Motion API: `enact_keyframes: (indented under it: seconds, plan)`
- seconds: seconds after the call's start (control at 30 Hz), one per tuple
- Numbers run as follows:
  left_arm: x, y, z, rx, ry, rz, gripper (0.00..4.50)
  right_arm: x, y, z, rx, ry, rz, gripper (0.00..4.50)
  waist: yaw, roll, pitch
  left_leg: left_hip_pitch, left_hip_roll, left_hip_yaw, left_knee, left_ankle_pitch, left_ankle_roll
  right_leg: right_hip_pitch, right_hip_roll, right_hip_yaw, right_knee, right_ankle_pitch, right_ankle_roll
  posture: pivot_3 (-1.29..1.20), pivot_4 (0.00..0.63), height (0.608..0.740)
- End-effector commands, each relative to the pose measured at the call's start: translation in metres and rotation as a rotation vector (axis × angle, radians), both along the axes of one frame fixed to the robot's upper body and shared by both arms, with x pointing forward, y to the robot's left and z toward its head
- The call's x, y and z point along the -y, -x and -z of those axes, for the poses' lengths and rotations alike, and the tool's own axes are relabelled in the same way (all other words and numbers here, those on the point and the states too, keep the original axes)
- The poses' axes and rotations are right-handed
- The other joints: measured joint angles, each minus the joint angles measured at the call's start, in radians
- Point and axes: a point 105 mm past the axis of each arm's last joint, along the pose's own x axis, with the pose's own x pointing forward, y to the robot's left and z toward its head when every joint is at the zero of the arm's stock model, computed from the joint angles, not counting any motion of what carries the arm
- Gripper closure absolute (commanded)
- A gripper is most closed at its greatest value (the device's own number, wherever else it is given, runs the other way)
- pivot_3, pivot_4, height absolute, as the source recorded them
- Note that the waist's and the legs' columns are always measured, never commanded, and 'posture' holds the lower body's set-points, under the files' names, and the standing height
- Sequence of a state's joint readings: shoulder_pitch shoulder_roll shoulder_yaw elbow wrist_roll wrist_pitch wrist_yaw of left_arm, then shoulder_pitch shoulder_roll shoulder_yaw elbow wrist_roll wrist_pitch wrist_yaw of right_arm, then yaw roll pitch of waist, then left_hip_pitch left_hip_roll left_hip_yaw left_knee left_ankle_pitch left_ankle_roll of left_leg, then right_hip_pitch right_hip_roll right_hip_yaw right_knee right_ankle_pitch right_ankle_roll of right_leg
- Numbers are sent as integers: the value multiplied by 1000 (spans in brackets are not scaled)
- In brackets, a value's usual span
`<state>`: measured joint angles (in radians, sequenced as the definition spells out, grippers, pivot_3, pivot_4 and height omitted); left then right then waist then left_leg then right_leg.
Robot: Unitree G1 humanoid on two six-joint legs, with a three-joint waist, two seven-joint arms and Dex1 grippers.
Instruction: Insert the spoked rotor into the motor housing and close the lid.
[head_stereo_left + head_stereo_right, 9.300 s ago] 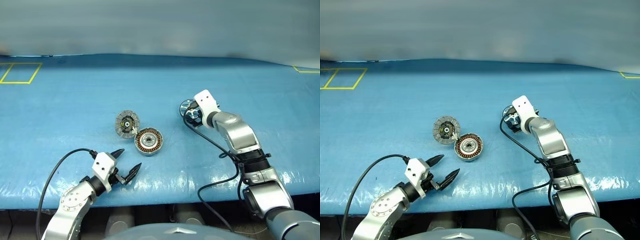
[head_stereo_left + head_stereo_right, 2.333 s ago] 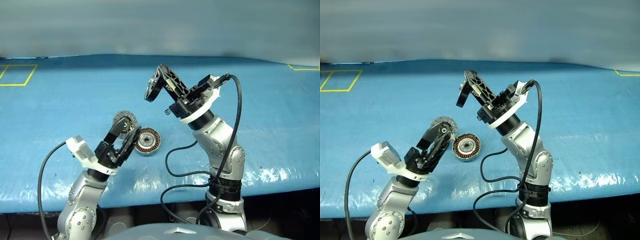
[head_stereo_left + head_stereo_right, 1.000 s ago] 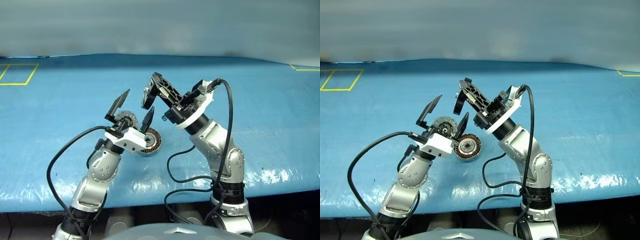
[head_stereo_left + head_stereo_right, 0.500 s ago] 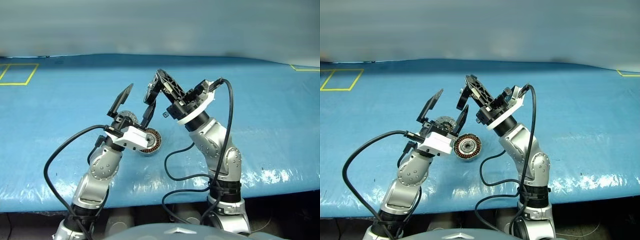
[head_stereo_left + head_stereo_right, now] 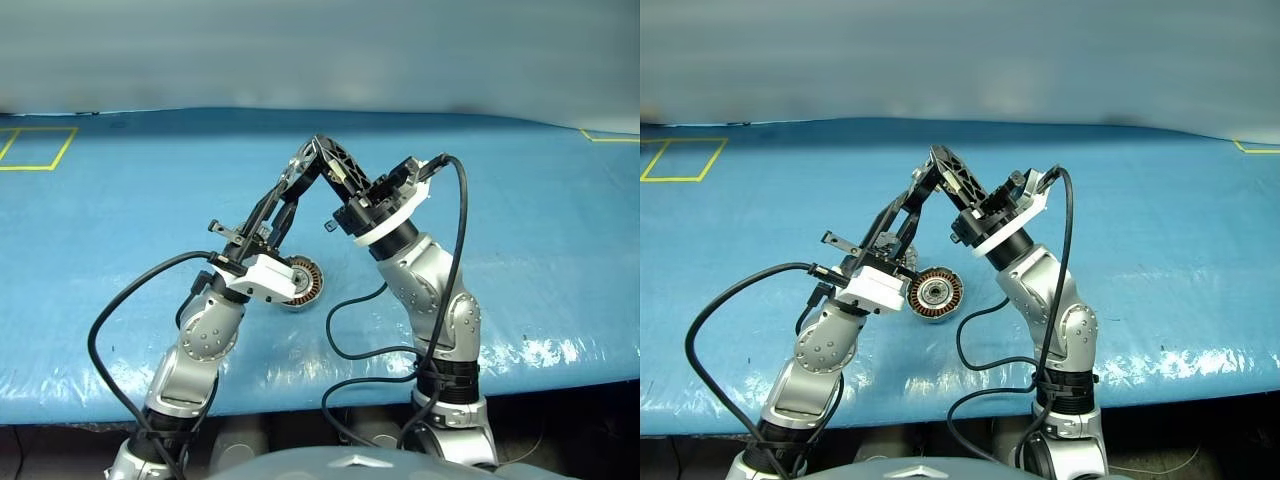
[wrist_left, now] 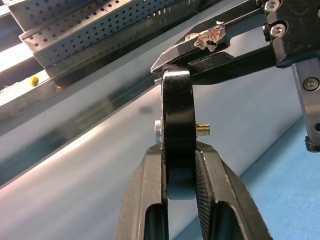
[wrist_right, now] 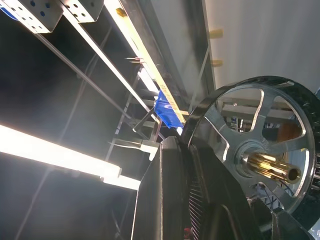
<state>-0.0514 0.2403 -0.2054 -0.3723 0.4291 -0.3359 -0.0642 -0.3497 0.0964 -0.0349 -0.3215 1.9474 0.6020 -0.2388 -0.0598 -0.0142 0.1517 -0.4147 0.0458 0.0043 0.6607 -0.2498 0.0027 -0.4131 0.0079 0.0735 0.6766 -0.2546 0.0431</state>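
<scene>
Arms are raised together above the motor housing [image 5: 298,281], which lies on the blue counter [image 5: 520,240] with its copper windings facing up. The right claw [image 5: 318,152] is angled upward and toward the robot's left, and it is clenched on the rim of the spoked rotor [image 7: 260,145], which is held in the air well above the housing. The left claw [image 5: 296,176] is angled upward toward the right one, so that the two meet at a peak over the housing. In the left wrist view the left claw's fingers [image 6: 212,175] are seen pressed on both sides of the rotor's dark edge [image 6: 177,120], so the rotor is gripped by both claws at once. A small brass shaft is seen at the rotor's hub in both wrist views. In the head views the rotor is mostly covered by the black fingers of the two claws and can hardly be made out. The lid, just beside the housing on its far left side, is hidden behind the left arm, and its position cannot be told. Part of the housing is covered by the left wrist's white plate. Black cables are looped from both forearms down past the counter's near edge.
</scene>
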Motion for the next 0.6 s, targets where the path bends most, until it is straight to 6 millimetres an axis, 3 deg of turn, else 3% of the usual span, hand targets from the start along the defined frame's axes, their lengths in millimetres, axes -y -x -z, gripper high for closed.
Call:
enact_keyframes:
  seconds: [0.03,0.07,0.3,0.6]
  plan:
    - [-8,0,-10,46,8,-29,4125,-1,9,-13,96,25,11,4500,0,0,0,0,0,0,0,0,0,0,0,0,0,0,0,0,150,740]
    - [-9,0,-10,46,4,-32,4125,-1,9,-13,102,22,11,4500,0,0,0,0,0,0,0,0,0,0,0,0,0,0,0,0,150,740]
    - [-13,-1,-12,54,-6,-49,4125,2,8,-10,82,5,10,2412,0,0,0,0,0,0,0,0,0,0,0,0,0,0,0,0,150,740]
    - [-23,-6,-10,19,-88,-71,4125,19,-5,8,82,176,128,2384,1,0,0,0,0,0,1,0,0,0,0,0,0,0,0,0,150,740]
